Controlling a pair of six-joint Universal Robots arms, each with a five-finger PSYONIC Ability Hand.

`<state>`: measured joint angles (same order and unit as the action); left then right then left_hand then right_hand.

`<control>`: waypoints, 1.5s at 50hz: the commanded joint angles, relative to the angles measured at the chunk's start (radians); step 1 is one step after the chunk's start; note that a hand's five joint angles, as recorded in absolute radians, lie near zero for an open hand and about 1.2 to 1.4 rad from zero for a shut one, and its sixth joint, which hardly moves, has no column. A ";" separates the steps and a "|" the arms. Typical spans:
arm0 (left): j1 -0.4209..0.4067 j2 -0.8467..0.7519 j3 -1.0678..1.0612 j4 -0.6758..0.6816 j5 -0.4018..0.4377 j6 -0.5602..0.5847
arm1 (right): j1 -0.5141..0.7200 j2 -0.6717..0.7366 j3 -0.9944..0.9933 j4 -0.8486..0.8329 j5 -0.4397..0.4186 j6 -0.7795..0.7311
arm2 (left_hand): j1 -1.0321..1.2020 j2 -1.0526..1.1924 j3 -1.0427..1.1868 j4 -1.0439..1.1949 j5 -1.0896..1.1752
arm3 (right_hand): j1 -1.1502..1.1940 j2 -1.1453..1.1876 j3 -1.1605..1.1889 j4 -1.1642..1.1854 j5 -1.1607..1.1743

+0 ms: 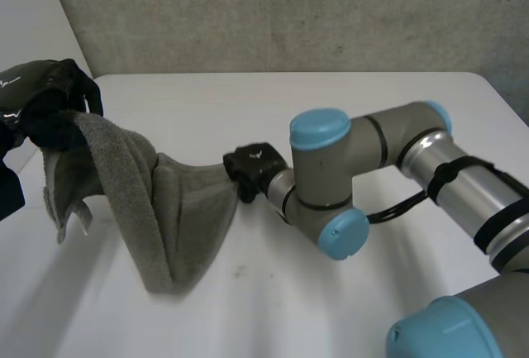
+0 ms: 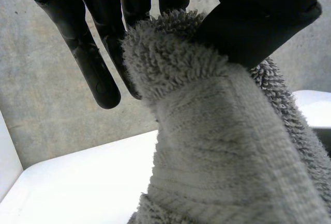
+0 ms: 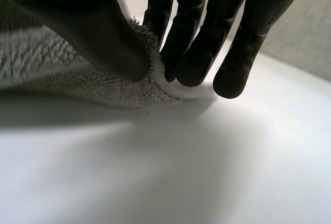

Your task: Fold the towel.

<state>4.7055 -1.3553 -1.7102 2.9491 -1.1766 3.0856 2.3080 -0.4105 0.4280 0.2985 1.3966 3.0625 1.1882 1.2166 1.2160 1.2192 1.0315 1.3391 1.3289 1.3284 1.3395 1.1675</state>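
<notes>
We see the grey towel (image 1: 161, 209) strung between the two hands over the left half of the white table (image 1: 347, 102). The left hand (image 1: 45, 97), raised at the left edge, pinches one end of the cloth between its thumb and straight fingers (image 2: 95, 69). The right hand (image 1: 250, 168), low near the table's middle, nips the other end between thumb and fingertips (image 3: 194, 53), just above the surface. Between them the towel sags onto the near-left tabletop.

Soft, even light; broad dim shade beneath the towel (image 3: 51, 63) on the table (image 3: 243, 157).
</notes>
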 commanded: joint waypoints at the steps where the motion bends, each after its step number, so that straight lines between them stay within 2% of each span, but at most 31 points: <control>1: 0.001 -0.001 0.010 -0.001 0.000 0.002 | -0.051 -0.161 0.012 0.001 -0.010 0.081 | 0.208 0.180 0.180 0.177 0.190 | 0.057 0.067 0.068 0.057 0.054; 13: 0.008 0.002 0.017 -0.001 0.000 0.002 | -0.179 -0.427 0.149 0.111 -0.153 0.079 | 0.208 0.180 0.180 0.177 0.190 | 0.057 0.067 0.068 0.057 0.054; 15: 0.010 0.001 0.014 0.001 0.000 0.002 | -0.232 -0.522 0.237 0.110 -0.183 0.068 | 0.208 0.180 0.180 0.177 0.190 | 0.057 0.067 0.068 0.057 0.054; 18: 0.011 0.001 0.012 0.001 0.000 0.002 | -0.268 -0.577 0.279 0.105 -0.197 0.067 | 0.208 0.180 0.180 0.177 0.190 | 0.057 0.067 0.068 0.057 0.054; 20: 0.013 -0.004 0.011 0.007 0.000 0.002 | -0.346 -0.693 0.342 0.088 -0.231 0.067 | 0.208 0.180 0.180 0.177 0.190 | 0.057 0.067 0.068 0.057 0.054; 21: 0.013 -0.004 0.011 0.007 0.000 0.002 | -0.346 -0.694 0.342 0.088 -0.231 0.067 | 0.208 0.180 0.180 0.177 0.190 | 0.057 0.067 0.068 0.057 0.054; 23: 0.015 -0.007 0.006 0.024 0.000 0.002 | -0.427 -0.812 0.382 0.083 -0.266 0.067 | 0.208 0.180 0.180 0.177 0.190 | 0.057 0.067 0.068 0.057 0.054; 24: 0.015 -0.007 0.006 0.024 0.000 0.002 | -0.427 -0.812 0.382 0.083 -0.266 0.067 | 0.208 0.180 0.180 0.177 0.190 | 0.057 0.067 0.068 0.057 0.054; 26: 0.015 -0.007 -0.002 0.044 0.002 0.002 | -0.491 -0.904 0.412 0.083 -0.301 0.067 | 0.208 0.180 0.180 0.177 0.190 | 0.057 0.067 0.068 0.057 0.054; 32: 0.011 -0.011 -0.014 0.065 0.005 0.002 | -0.542 -0.982 0.433 0.103 -0.355 0.062 | 0.208 0.180 0.180 0.177 0.190 | 0.057 0.067 0.068 0.057 0.054; 36: -0.007 -0.057 -0.026 0.076 0.006 0.004 | -0.585 -1.048 0.501 0.175 -0.421 -0.046 | 0.208 0.180 0.180 0.177 0.190 | 0.057 0.067 0.068 0.057 0.054; 37: -0.007 -0.058 -0.026 0.076 0.006 0.004 | -0.585 -1.048 0.502 0.175 -0.421 -0.047 | 0.208 0.180 0.180 0.177 0.190 | 0.057 0.067 0.068 0.057 0.054; 42: -0.054 -0.169 -0.026 0.079 0.008 0.044 | -0.587 -1.021 0.627 0.293 -0.418 -0.325 | 0.208 0.180 0.180 0.177 0.190 | 0.057 0.067 0.068 0.057 0.054; 43: -0.054 -0.169 -0.026 0.079 0.008 0.044 | -0.587 -1.021 0.627 0.294 -0.418 -0.326 | 0.208 0.180 0.180 0.177 0.190 | 0.057 0.067 0.068 0.057 0.054; 45: -0.083 -0.244 -0.010 0.076 -0.003 0.106 | -0.585 -0.996 0.650 0.326 -0.409 -0.392 | 0.208 0.180 0.180 0.177 0.190 | 0.057 0.067 0.068 0.057 0.054; 47: -0.097 -0.290 0.006 0.076 -0.008 0.143 | -0.573 -0.929 0.667 0.372 -0.364 -0.494 | 0.208 0.180 0.180 0.177 0.190 | 0.057 0.067 0.068 0.057 0.054; 48: -0.097 -0.291 0.006 0.076 -0.008 0.143 | -0.573 -0.929 0.667 0.372 -0.364 -0.495 | 0.208 0.180 0.180 0.177 0.190 | 0.057 0.067 0.068 0.057 0.054; 50: -0.130 -0.384 0.070 0.076 -0.024 0.208 | -0.546 -0.860 0.651 0.373 -0.291 -0.528 | 0.208 0.180 0.180 0.177 0.190 | 0.057 0.067 0.068 0.057 0.054; 51: -0.130 -0.384 0.070 0.076 -0.024 0.208 | -0.545 -0.860 0.650 0.373 -0.291 -0.528 | 0.208 0.180 0.180 0.177 0.190 | 0.057 0.067 0.068 0.057 0.054; 53: -0.166 -0.473 0.173 0.076 -0.079 0.231 | -0.512 -0.782 0.576 0.335 -0.213 -0.533 | 0.208 0.180 0.180 0.177 0.190 | 0.057 0.067 0.068 0.057 0.054; 54: -0.166 -0.473 0.173 0.076 -0.080 0.231 | -0.512 -0.781 0.575 0.335 -0.212 -0.533 | 0.208 0.180 0.180 0.177 0.190 | 0.057 0.067 0.068 0.057 0.054; 57: -0.223 -0.580 0.419 0.076 -0.191 0.226 | -0.498 -0.655 0.355 0.228 -0.134 -0.519 | 0.208 0.180 0.180 0.177 0.190 | 0.057 0.067 0.068 0.057 0.054; 58: -0.223 -0.581 0.420 0.076 -0.192 0.226 | -0.498 -0.654 0.354 0.228 -0.134 -0.519 | 0.208 0.180 0.180 0.177 0.190 | 0.057 0.067 0.068 0.057 0.054; 60: -0.248 -0.617 0.623 0.076 -0.259 0.206 | -0.492 -0.579 0.144 0.159 -0.091 -0.492 | 0.208 0.180 0.180 0.177 0.190 | 0.057 0.067 0.068 0.057 0.054; 61: -0.248 -0.617 0.624 0.076 -0.259 0.206 | -0.492 -0.579 0.143 0.159 -0.091 -0.492 | 0.208 0.180 0.180 0.177 0.190 | 0.057 0.067 0.068 0.057 0.054; 63: -0.262 -0.628 0.809 0.076 -0.326 0.155 | -0.486 -0.527 -0.076 0.088 -0.050 -0.432 | 0.208 0.180 0.180 0.177 0.190 | 0.057 0.067 0.068 0.057 0.054; 64: -0.262 -0.628 0.810 0.076 -0.327 0.154 | -0.486 -0.527 -0.077 0.088 -0.050 -0.432 | 0.208 0.180 0.180 0.177 0.190 | 0.057 0.067 0.068 0.057 0.054; 66: -0.269 -0.622 0.943 0.076 -0.385 0.086 | -0.486 -0.502 -0.251 0.042 -0.027 -0.361 | 0.208 0.180 0.180 0.177 0.190 | 0.057 0.067 0.068 0.057 0.054; 71: -0.285 -0.593 0.992 0.067 -0.423 0.018 | -0.484 -0.495 -0.350 0.033 -0.037 -0.312 | 0.208 0.180 0.180 0.177 0.190 | 0.057 0.067 0.068 0.057 0.054; 73: -0.292 -0.574 0.971 0.058 -0.426 0.004 | -0.483 -0.514 -0.333 0.054 -0.059 -0.303 | 0.208 0.180 0.180 0.177 0.190 | 0.057 0.067 0.068 0.057 0.054; 75: -0.298 -0.533 0.850 0.030 -0.422 0.013 | -0.483 -0.527 -0.306 0.085 -0.074 -0.304 | 0.208 0.180 0.180 0.177 0.190 | 0.057 0.067 0.068 0.057 0.054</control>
<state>4.4240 -1.9621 -0.7240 3.0177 -1.5913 3.1268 1.8244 -0.9044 0.1065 0.3330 1.3634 2.7338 1.1874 1.2175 1.2169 1.2194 1.0308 1.3393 1.3291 1.3284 1.3395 1.1675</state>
